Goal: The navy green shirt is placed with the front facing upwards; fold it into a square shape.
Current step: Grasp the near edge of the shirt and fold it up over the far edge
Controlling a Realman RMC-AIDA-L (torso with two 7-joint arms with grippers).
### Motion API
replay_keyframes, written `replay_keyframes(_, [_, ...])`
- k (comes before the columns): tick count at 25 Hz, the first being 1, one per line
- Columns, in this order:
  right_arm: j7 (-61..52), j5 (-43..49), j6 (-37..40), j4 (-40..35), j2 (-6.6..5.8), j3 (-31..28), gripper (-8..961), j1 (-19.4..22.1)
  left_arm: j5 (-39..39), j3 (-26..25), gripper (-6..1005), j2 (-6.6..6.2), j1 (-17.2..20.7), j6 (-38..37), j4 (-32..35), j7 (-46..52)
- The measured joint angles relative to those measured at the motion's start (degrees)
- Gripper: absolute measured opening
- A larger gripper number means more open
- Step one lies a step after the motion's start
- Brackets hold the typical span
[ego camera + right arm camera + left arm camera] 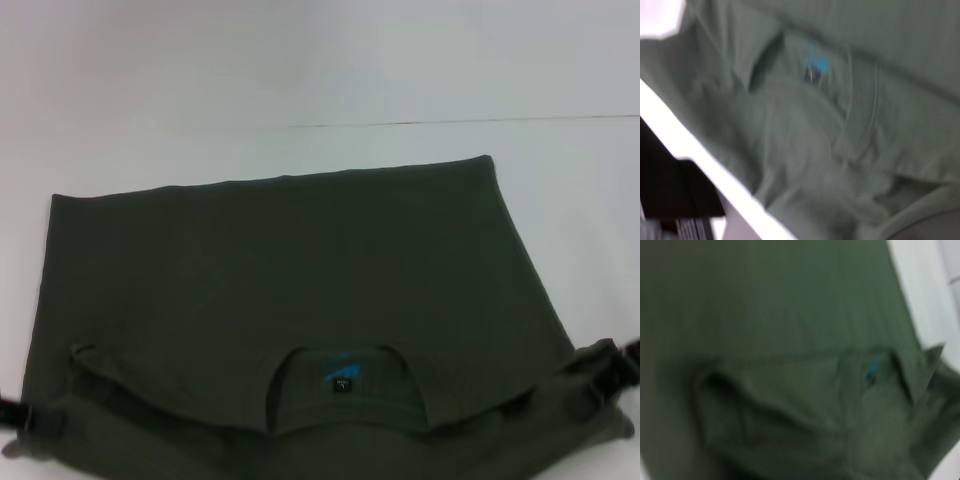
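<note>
At the desk's near edge, the left gripper (30, 420) pinches the near-left corner of the navy green shirt (290, 260), its jaws narrow on the cloth. The right gripper (610, 380) grips the near-right corner in the same way, its jaws closed on a bunched fold. Between them the collar opening with its neck label (342, 376) faces up. Beyond, the shirt lies flat across the white desk (300, 70), its far hem straight and slightly slanted.

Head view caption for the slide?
Both grippers, left and right, pinch the green shirt near its collar end.
</note>
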State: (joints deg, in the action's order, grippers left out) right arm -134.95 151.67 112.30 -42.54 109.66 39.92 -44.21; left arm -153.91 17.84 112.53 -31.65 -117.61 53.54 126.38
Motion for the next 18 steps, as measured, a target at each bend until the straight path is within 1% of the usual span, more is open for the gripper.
replay_keyframes(4, [-0.3,-3.6,-1.4,0.9,-2.75,-5.7,44,-0.1,2.4,-5.0,28,-1.14,-1.6,0.8,-0.5,0.3])
replay_keyframes(7, [-0.8,-6.2,-4.3,2.5,-4.62,-9.5,44,-0.2,4.9,-9.0,29,-1.90,-2.4,3.4,-0.9,1.1])
replay_keyframes(10, [-1.2,-9.1,-8.3,4.2,-5.67,-11.3,44,-0.2,8.6,-11.3,29,-2.38,-2.5,6.7,-2.7,1.8])
replay_keyframes(12, [-1.6,-11.2,-11.3,5.0,-5.91,-11.9,44,-0.1,11.2,-12.0,29,-2.51,-2.3,9.5,-4.3,2.2])
replay_keyframes(14, [-2.0,-13.7,-14.7,5.5,-5.61,-12.0,44,0.1,13.5,-12.1,29,-2.31,-2.1,12.3,-5.5,2.3])
replay_keyframes(17, [-2.0,-17.6,-20.8,6.1,-4.24,-12.1,43,0.6,16.6,-12.1,29,-1.61,-2.0,16.7,-7.7,2.1])
replay_keyframes(18, [-1.8,-18.7,-23.0,6.3,-3.60,-12.1,43,0.8,17.9,-12.0,29,-1.23,-1.9,18.7,-8.6,1.8])
